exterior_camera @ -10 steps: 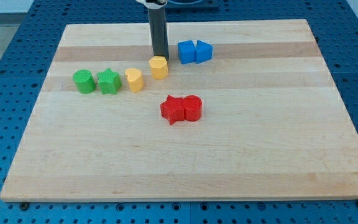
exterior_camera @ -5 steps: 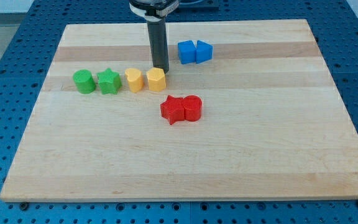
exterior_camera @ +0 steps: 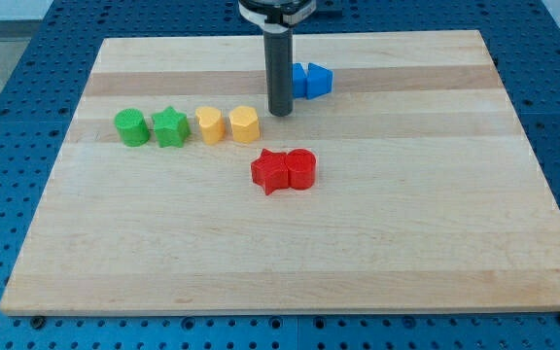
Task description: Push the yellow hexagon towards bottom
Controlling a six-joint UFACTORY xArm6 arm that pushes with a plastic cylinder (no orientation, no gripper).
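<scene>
The yellow hexagon point(exterior_camera: 244, 124) sits on the wooden board point(exterior_camera: 290, 243), left of centre in the upper half. A second yellow block point(exterior_camera: 209, 125) with a rounded, heart-like top stands close to its left. My tip point(exterior_camera: 280, 112) is up and to the right of the hexagon, apart from it by a small gap. The rod rises in front of the left blue block.
A green cylinder point(exterior_camera: 130, 127) and a green star point(exterior_camera: 170, 126) stand in line at the left. Two blue blocks point(exterior_camera: 311, 81) sit at the view's top, right of the rod. A red star point(exterior_camera: 270, 171) and red cylinder point(exterior_camera: 301, 168) touch below the hexagon.
The yellow hexagon moved down toward the view's bottom into line with the other yellow block. My tip then moved right, away from the hexagon.
</scene>
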